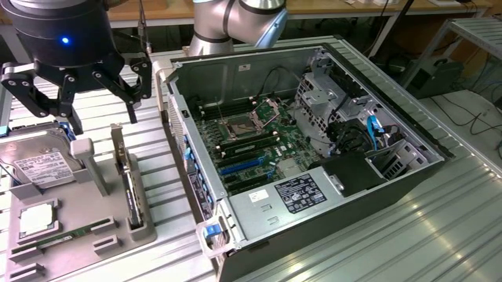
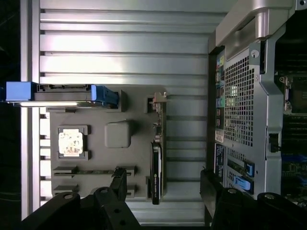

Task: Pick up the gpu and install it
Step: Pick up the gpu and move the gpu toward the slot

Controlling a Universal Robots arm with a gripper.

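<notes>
Black along its upper edge, the gpu (image 2: 156,163) stands on its long side in a slot of the grey holder tray (image 2: 117,134), with its silver bracket (image 2: 161,101) at one end. My hand (image 2: 164,183) hovers above it, released and gripping nothing. Seen from my wrist, the card runs between my two spread fingers (image 2: 119,179), and neither touches it. The same tray carries a square processor chip (image 2: 71,142), a narrow memory stick (image 1: 59,239) and a hard drive (image 1: 39,167) with a white label. In the exterior view the tray lies on the ribbed metal bench (image 1: 408,235), just beside the open computer case (image 1: 235,73) on the exterior view's left, and the motherboard (image 1: 259,147) inside the case is exposed.
</notes>
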